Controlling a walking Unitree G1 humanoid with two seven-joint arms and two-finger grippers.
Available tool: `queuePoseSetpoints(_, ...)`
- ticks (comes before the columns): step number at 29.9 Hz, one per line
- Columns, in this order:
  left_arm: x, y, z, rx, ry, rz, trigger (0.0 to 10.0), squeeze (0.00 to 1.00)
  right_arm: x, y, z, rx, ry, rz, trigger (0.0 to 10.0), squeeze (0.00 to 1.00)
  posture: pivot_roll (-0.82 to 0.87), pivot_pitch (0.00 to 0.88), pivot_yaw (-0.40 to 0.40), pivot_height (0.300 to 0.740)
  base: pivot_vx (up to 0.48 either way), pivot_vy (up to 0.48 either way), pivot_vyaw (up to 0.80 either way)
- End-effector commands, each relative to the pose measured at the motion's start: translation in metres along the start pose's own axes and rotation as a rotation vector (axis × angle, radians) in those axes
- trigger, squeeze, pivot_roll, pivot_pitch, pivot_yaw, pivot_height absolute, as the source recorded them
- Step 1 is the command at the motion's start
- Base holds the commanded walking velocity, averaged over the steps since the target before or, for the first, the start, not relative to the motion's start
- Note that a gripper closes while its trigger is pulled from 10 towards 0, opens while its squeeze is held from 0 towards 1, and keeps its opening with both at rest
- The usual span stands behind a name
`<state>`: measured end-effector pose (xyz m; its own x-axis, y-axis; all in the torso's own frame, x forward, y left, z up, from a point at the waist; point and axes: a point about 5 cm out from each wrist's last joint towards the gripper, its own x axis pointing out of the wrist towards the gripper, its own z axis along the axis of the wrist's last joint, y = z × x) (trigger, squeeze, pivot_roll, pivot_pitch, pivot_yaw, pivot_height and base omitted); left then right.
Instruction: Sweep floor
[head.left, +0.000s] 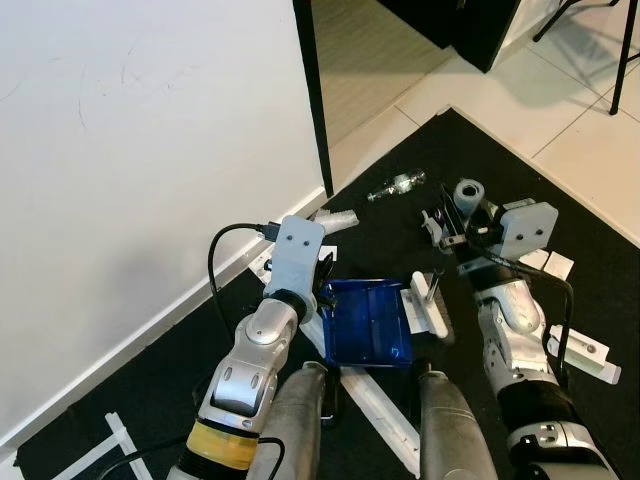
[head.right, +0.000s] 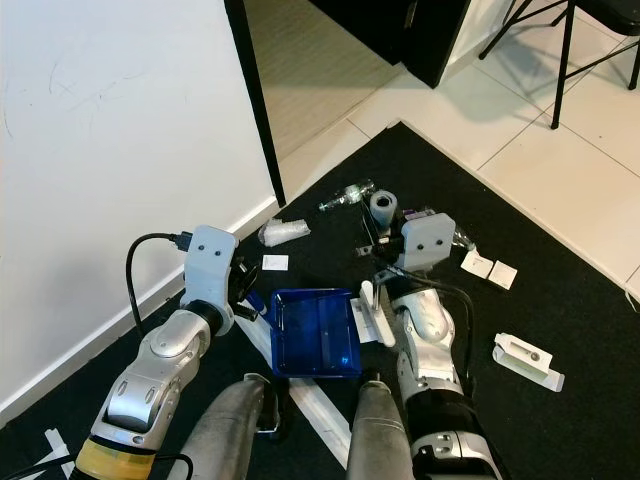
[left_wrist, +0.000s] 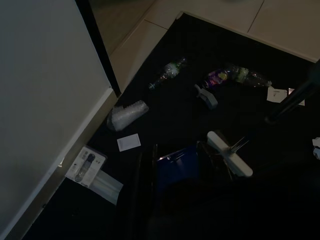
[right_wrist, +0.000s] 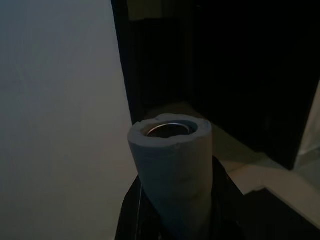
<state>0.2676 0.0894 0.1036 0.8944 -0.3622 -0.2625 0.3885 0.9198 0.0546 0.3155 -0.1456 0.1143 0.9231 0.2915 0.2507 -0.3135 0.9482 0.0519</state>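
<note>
Down on the black mat, the left pincer (head.right: 243, 292) grips the blue dustpan (head.right: 315, 333), while the right pincer (right_wrist: 172, 210) is clamped around the broom handle (right_wrist: 171, 160). I'd keep the pan's lip flat and pull the brush head (left_wrist: 230, 154) in short strokes toward it.

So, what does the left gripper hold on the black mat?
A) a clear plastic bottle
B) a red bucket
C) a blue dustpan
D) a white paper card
C: in the head views the left gripper reaches the left edge of the blue dustpan lying on the black mat; the clear bottle lies apart, near the door frame.
</note>
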Motion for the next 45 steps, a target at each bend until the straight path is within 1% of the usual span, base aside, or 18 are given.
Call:
queuePoseSetpoints(1, -0.004, -0.003, -0.011, -0.018, 0.049, -0.043, 10.0, 0.0, -0.003, 0.023, -0.019, 0.15, 0.055, 0.033, 10.0, 0.0, 0.04, 0.314, 0.115, 0.74, 0.0, 0.0, 0.0)
queuePoseSetpoints(5, -0.003, -0.004, -0.01, -0.021, 0.049, -0.042, 10.0, 0.0, 0.002, 0.032, -0.015, 0.222, 0.015, 0.052, 10.0, 0.0, 0.04, 0.315, 0.111, 0.74, 0.0, 0.0, 0.0)
queuePoseSetpoints(17, -0.001, -0.008, -0.01, -0.027, 0.05, -0.052, 10.0, 0.0, 0.01, 0.033, 0.021, 0.235, -0.122, 0.101, 10.0, 0.0, 0.02, 0.314, 0.102, 0.74, 0.0, 0.0, 0.0)
queuePoseSetpoints(19, -0.001, -0.008, -0.01, -0.028, 0.05, -0.052, 10.0, 0.0, 0.008, 0.031, 0.029, 0.209, -0.143, 0.112, 10.0, 0.0, 0.02, 0.314, 0.098, 0.74, 0.0, 0.0, 0.0)
queuePoseSetpoints(20, 0.0, -0.009, -0.01, -0.03, 0.05, -0.05, 10.0, 0.0, 0.005, 0.027, 0.042, 0.165, -0.165, 0.121, 10.0, 0.0, 0.01, 0.314, 0.095, 0.74, 0.0, 0.0, 0.0)
queuePoseSetpoints(21, 0.0, -0.009, -0.01, -0.03, 0.05, -0.05, 10.0, 0.0, 0.005, 0.027, 0.042, 0.165, -0.165, 0.121, 10.0, 0.0, 0.01, 0.314, 0.095, 0.74, 0.0, 0.0, 0.0)
queuePoseSetpoints(22, 0.0, -0.009, -0.01, -0.031, 0.05, -0.05, 10.0, 0.0, 0.002, 0.024, 0.045, 0.122, -0.162, 0.123, 10.0, 0.0, 0.01, 0.315, 0.09, 0.74, 0.0, 0.0, 0.0)
queuePoseSetpoints(23, 0.0, -0.009, -0.011, -0.034, 0.05, -0.048, 10.0, 0.0, -0.007, 0.012, 0.052, -0.014, -0.147, 0.122, 10.0, 0.0, 0.0, 0.319, 0.087, 0.74, 0.0, 0.0, 0.0)
queuePoseSetpoints(24, 0.0, -0.009, -0.011, -0.034, 0.05, -0.048, 10.0, 0.0, -0.007, 0.012, 0.052, -0.014, -0.147, 0.122, 10.0, 0.0, 0.0, 0.319, 0.087, 0.74, 0.0, 0.0, 0.0)
queuePoseSetpoints(25, 0.0, -0.01, -0.011, -0.035, 0.051, -0.048, 10.0, 0.0, -0.01, 0.008, 0.054, -0.053, -0.14, 0.12, 10.0, 0.0, 0.0, 0.319, 0.087, 0.74, 0.0, 0.0, 0.0)
queuePoseSetpoints(26, 0.0, -0.011, -0.012, -0.037, 0.052, -0.05, 10.0, 0.0, -0.017, -0.001, 0.059, -0.091, -0.138, 0.092, 10.0, 0.0, -0.01, 0.323, 0.087, 0.74, 0.0, 0.0, 0.0)
queuePoseSetpoints(27, 0.0, -0.011, -0.012, -0.037, 0.052, -0.05, 10.0, 0.0, -0.017, -0.001, 0.059, -0.091, -0.138, 0.092, 10.0, 0.0, -0.01, 0.323, 0.087, 0.74, 0.0, 0.0, 0.0)
queuePoseSetpoints(30, 0.0, -0.013, -0.013, -0.041, 0.056, -0.059, 10.0, 0.0, -0.033, -0.02, 0.07, -0.165, -0.133, 0.026, 10.0, 0.0, -0.03, 0.325, 0.091, 0.74, 0.0, 0.0, 0.0)
queuePoseSetpoints(34, 0.001, -0.014, -0.013, -0.041, 0.057, -0.067, 10.0, 0.0, -0.042, -0.029, 0.074, -0.206, -0.113, -0.005, 10.0, 0.0, -0.03, 0.325, 0.094, 0.74, 0.0, 0.0, 0.0)
queuePoseSetpoints(37, 0.003, -0.015, -0.013, -0.037, 0.057, -0.074, 10.0, 0.0, -0.057, -0.044, 0.085, -0.301, -0.079, -0.063, 10.0, 0.0, -0.04, 0.323, 0.096, 0.74, 0.0, 0.0, 0.0)
queuePoseSetpoints(39, 0.003, -0.015, -0.013, -0.037, 0.057, -0.075, 10.0, 0.0, -0.059, -0.047, 0.089, -0.319, -0.08, -0.082, 10.0, 0.0, -0.04, 0.323, 0.096, 0.74, 0.0, 0.0, 0.0)
queuePoseSetpoints(43, 0.003, -0.015, -0.013, -0.035, 0.057, -0.079, 10.0, 0.0, -0.065, -0.056, 0.084, -0.345, -0.042, -0.112, 10.0, 0.0, -0.04, 0.323, 0.097, 0.74, 0.0, 0.0, 0.0)
queuePoseSetpoints(45, 0.003, -0.016, -0.013, -0.035, 0.057, -0.081, 10.0, 0.0, -0.067, -0.058, 0.073, -0.327, -0.015, -0.137, 10.0, 0.0, -0.04, 0.325, 0.098, 0.74, 0.0, 0.0, 0.0)
